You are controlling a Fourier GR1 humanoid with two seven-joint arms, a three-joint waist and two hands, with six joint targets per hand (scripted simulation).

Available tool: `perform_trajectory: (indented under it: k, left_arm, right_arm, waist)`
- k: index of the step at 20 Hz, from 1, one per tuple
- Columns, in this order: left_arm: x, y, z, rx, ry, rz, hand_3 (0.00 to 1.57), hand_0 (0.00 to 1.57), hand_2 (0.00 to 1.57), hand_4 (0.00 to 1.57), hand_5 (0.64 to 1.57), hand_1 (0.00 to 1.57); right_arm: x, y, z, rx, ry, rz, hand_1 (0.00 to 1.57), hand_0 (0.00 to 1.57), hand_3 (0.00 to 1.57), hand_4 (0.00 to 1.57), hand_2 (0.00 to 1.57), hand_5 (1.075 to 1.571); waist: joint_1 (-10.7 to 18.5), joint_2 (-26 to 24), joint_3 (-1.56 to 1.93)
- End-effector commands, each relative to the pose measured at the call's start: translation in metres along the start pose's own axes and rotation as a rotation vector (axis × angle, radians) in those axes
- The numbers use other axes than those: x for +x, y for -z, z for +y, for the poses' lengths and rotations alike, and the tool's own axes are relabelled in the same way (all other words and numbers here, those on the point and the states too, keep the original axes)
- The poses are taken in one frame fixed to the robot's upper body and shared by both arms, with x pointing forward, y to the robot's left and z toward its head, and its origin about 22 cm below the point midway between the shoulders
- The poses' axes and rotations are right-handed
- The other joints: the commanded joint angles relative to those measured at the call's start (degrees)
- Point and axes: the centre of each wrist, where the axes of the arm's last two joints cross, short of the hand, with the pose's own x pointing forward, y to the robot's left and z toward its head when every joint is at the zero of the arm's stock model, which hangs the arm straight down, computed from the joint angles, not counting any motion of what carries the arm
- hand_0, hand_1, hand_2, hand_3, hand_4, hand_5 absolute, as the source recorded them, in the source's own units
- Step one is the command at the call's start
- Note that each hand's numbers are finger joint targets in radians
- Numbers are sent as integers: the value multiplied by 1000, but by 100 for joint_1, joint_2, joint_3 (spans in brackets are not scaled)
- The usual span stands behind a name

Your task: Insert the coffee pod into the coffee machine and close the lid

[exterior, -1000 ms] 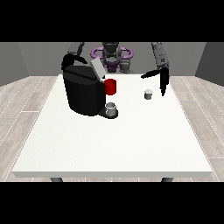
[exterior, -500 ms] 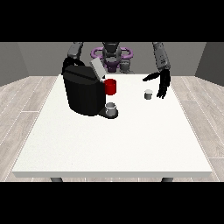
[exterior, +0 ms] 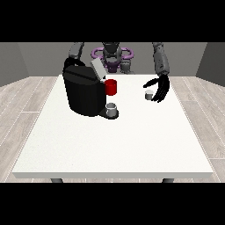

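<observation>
We saw the hand at the view's right (exterior: 159, 87) with fingers spread wide around the coffee pod (exterior: 149, 94), at three o'clock from the coffee machine (exterior: 85, 91), whose lid (exterior: 97, 69) stood raised.

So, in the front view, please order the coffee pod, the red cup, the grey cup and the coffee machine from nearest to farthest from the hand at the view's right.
From the hand at the view's right:
1. Coffee pod, just beside the fingers, towards the view's left.
2. Red cup, at the machine's front.
3. Grey cup, on the machine's base, slightly farther.
4. Coffee machine, at the view's left.
</observation>
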Motion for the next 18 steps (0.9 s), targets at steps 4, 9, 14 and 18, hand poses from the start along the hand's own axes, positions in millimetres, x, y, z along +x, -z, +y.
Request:
perform_trajectory:
  k: [4, 9, 14, 18]
  left_arm:
    - [3, 5, -6, 16, 136, -52, 527, 645, 788, 0, 1571, 645]
    - [4, 13, 4, 133, 151, -65, 651, 686, 849, 288, 1571, 686]
    - [9, 15, -24, 111, 219, -103, 829, 920, 1042, 361, 1571, 920]
    - [6, 16, -17, 95, 303, -41, 776, 899, 1011, 309, 1571, 899]
  right_arm:
    - [-8, 5, -22, -24, -4, -4, 0, 0, 0, 476, 0, 1571]
    - [11, 3, 5, 0, 5, -28, 0, 0, 0, 491, 0, 1571]
    - [7, 17, 2, -47, 30, -14, 0, 0, 0, 492, 0, 1571]
    - [-1, 6, 7, -12, 36, 1, 0, 0, 0, 515, 0, 1571]
  waist:
    - [42, 14, 2]
    - [-172, 164, -1]
    - [104, 116, 1]
    - [-119, 45, 2]
